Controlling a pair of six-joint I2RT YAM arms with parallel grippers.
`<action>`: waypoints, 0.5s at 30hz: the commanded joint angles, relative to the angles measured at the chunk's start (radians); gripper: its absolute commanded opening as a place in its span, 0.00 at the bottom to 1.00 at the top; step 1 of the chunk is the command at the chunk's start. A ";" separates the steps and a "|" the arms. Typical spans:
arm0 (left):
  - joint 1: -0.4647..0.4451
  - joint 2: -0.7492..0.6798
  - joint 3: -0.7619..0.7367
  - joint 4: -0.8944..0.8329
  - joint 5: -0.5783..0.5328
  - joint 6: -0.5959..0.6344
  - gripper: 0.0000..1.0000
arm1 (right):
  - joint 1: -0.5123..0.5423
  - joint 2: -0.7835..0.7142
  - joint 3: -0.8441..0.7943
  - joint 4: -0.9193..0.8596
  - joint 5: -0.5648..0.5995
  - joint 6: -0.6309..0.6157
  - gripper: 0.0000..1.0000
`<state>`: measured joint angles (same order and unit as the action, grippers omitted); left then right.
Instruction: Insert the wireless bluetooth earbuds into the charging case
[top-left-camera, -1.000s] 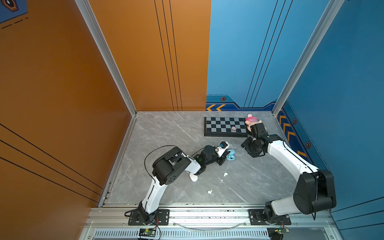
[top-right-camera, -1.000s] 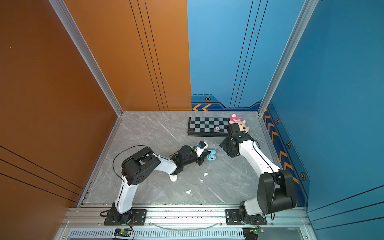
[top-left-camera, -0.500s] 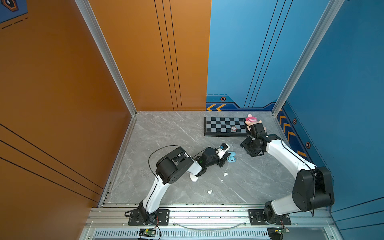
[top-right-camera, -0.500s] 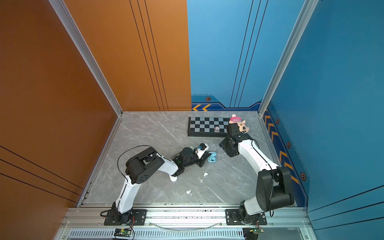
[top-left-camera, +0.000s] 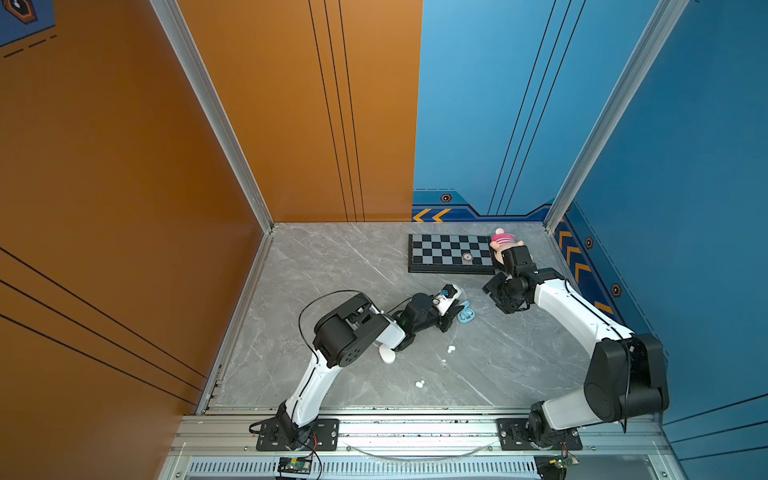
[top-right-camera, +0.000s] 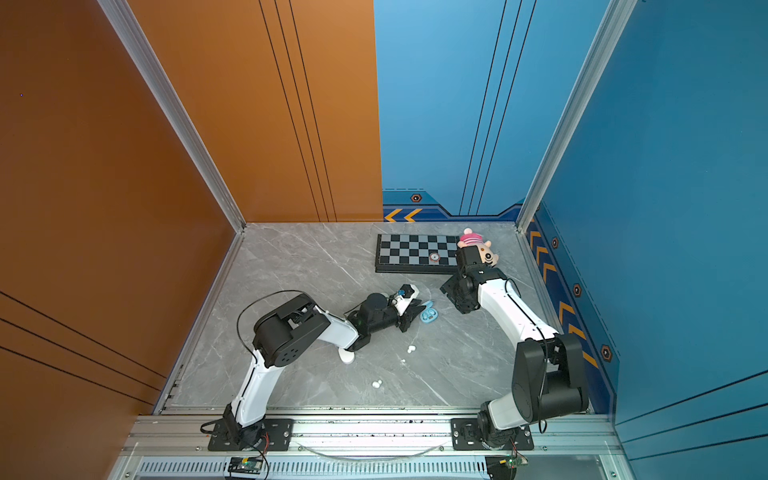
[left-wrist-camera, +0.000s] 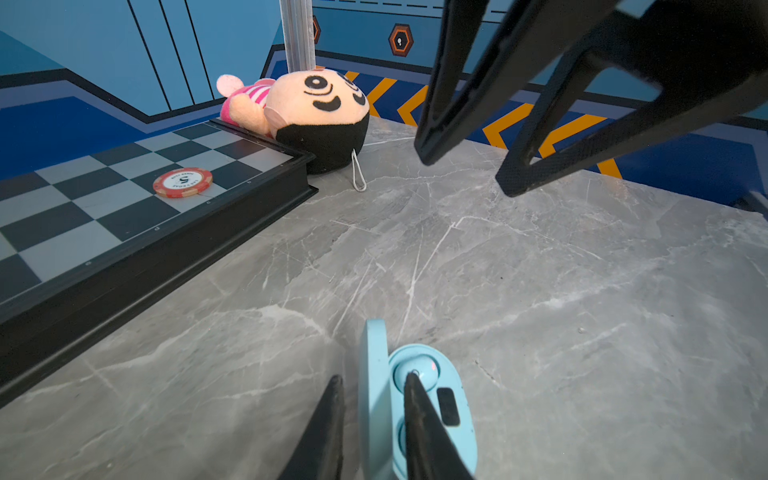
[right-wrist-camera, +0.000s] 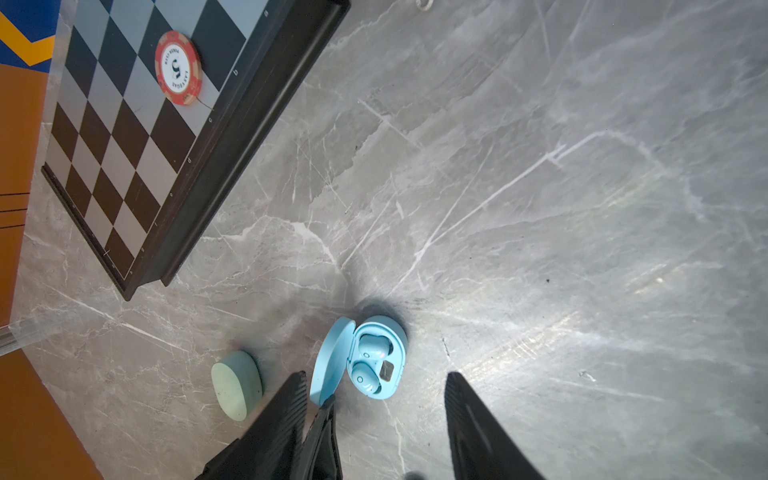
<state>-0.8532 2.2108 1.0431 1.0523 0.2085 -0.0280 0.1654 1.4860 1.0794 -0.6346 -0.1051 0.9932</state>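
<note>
Left wrist view: left claw (left-wrist-camera: 374, 376) is reaching low over the light blue case (left-wrist-camera: 374, 415), whose lid is standing upright. Its fingers (left-wrist-camera: 419, 424) are standing slightly apart and straddling the lid. A gap is showing between one finger and the lid, so nothing is being pinched. Right claw (left-wrist-camera: 466, 174) is hovering above the bench (left-wrist-camera: 540, 291), fingers well apart and gripping nothing.

Right wrist view: two light blue earbuds (right-wrist-camera: 371, 348) are sitting side by side in the wells of the open case. Mint green case (right-wrist-camera: 237, 384), shut, is lying just beside the blue lid without touching it.

Top views: the blue case is lying a little right of centre in the lower half of the frame, at the left claw's tip. The right claw is hanging near it to the upper right. White earbuds (top-left-camera: 451, 349) are lying loose on the bench below the case, with further white earbuds (top-left-camera: 420, 384) lower, toward the front edge. White case (top-left-camera: 387, 356) is peeking out from under the left arm. Chessboard (top-left-camera: 440, 253) is lying at the upper right of the bench and carrying a poker chip (top-left-camera: 468, 257). Plush toy (top-left-camera: 503, 241) is resting against its right end.
</note>
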 joint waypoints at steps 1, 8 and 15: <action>0.001 -0.002 -0.001 0.018 -0.007 -0.018 0.28 | -0.010 0.001 -0.001 0.003 -0.007 -0.002 0.57; 0.032 -0.165 -0.124 0.018 0.000 -0.078 0.55 | -0.009 0.003 0.028 0.006 -0.064 -0.131 0.72; 0.106 -0.484 -0.329 -0.069 0.035 -0.141 0.98 | -0.005 0.089 0.071 -0.033 -0.096 -0.191 0.96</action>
<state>-0.7834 1.8336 0.7628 1.0348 0.2188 -0.1207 0.1627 1.5311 1.1198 -0.6357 -0.1829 0.8543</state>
